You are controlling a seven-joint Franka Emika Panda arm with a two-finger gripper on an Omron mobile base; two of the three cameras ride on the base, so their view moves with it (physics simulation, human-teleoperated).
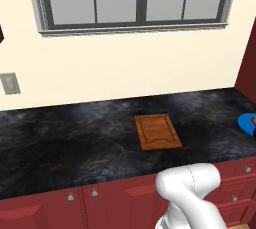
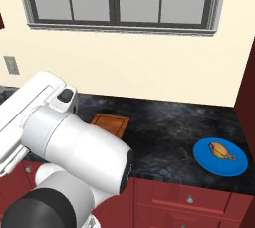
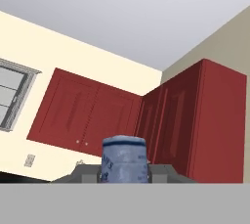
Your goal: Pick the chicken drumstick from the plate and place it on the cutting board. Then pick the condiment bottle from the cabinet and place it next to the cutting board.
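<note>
Golden-brown chicken drumstick (image 2: 221, 150) on blue plate (image 2: 201, 159) (right) | cutting board (image 1: 157, 131) bare

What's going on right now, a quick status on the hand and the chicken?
Gripper state cannot be told. Chicken drumstick on the blue plate, untouched. Cutting board bare. Nothing blocking on the counter.

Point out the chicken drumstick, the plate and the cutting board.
chicken drumstick (image 2: 220, 150), right base view, on its plump middle.
plate (image 2: 205, 160), right base view, on the bare blue surface left of the drumstick.
cutting board (image 1: 157, 131), left base view, on the middle of its wooden face.
</note>
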